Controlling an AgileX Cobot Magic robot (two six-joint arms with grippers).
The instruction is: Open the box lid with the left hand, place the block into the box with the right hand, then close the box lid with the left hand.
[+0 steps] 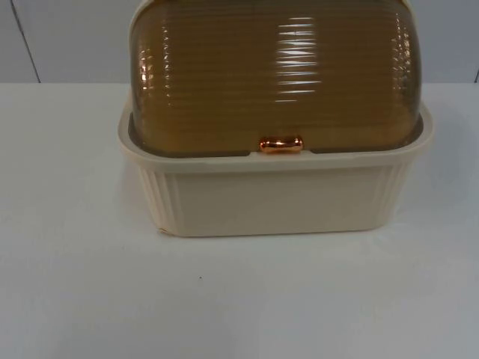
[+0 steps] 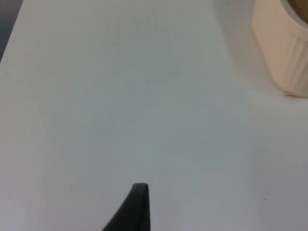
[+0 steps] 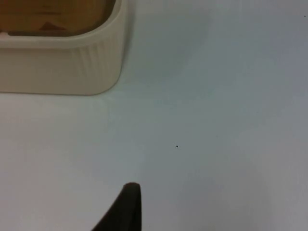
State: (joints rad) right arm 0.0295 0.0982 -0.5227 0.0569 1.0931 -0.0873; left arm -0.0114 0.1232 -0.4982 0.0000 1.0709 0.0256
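Note:
A cream ribbed box (image 1: 277, 198) stands in the middle of the table in the top view. Its amber, ribbed see-through lid (image 1: 273, 75) is down on the rim, with a copper handle (image 1: 281, 145) at the front edge. My left gripper (image 2: 138, 208) hovers over bare table, apart from a corner of the box (image 2: 284, 43). My right gripper (image 3: 126, 208) is also over bare table, some way off from the box's other corner (image 3: 62, 67), where a strip of the amber lid (image 3: 53, 14) shows inside the rim.
White table top (image 1: 239, 299) stretches in front of the box and to both sides. The grey partition wall (image 1: 60, 37) runs behind it. A tiny dark speck (image 1: 200, 278) lies on the table in front of the box.

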